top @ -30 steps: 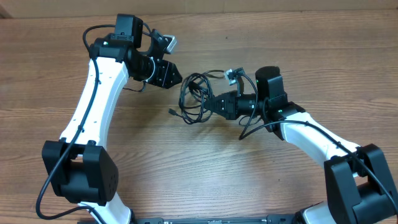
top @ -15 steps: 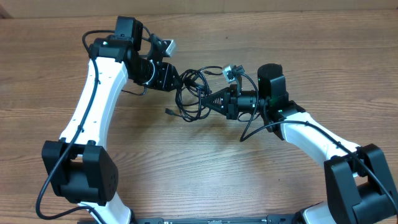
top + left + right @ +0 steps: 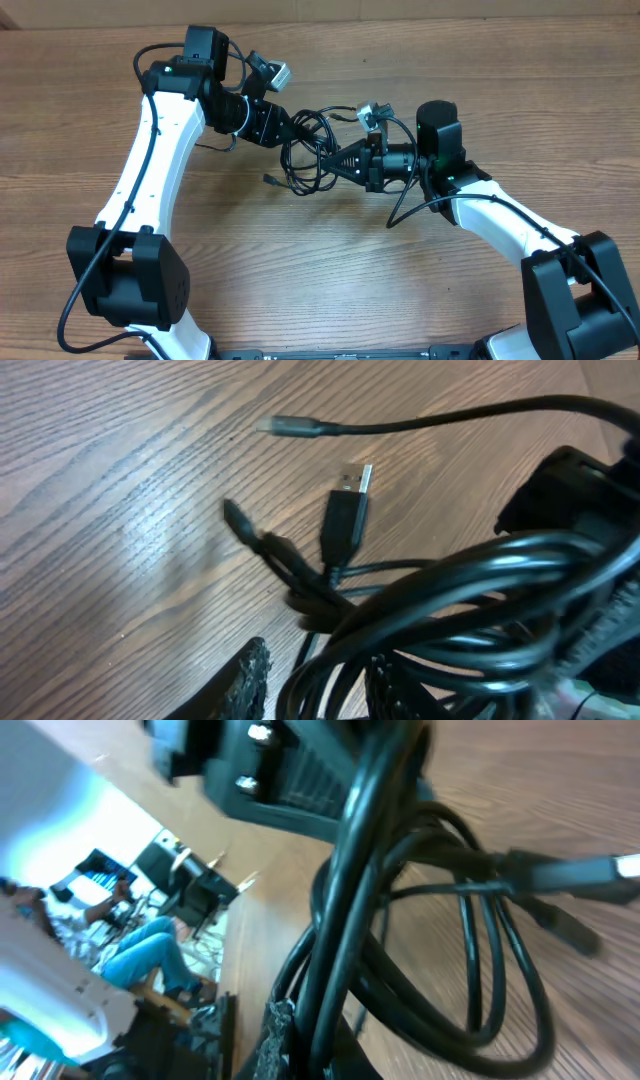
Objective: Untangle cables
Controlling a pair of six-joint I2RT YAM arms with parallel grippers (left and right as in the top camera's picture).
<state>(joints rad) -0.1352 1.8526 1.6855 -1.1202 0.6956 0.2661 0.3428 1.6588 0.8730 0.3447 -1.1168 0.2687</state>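
Wood-grain table (image 3: 400, 300), seated person (image 3: 150, 948) beyond, bright room light

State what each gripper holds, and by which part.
Right gripper: the cables, pinched at the tangle's right side. Left gripper: its fingers flank the tangle's upper left edge; a grip cannot be told.

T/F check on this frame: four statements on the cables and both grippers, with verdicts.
1. The right gripper is shut on the cables. True.
2. The cables lie straight and fully separated. False: they form one looped tangle.
3. A free USB plug shows in the left wrist view. True.
4. The left gripper sits at the table's edge, far from the cables. False: it is right at the tangle, opposite the right gripper.
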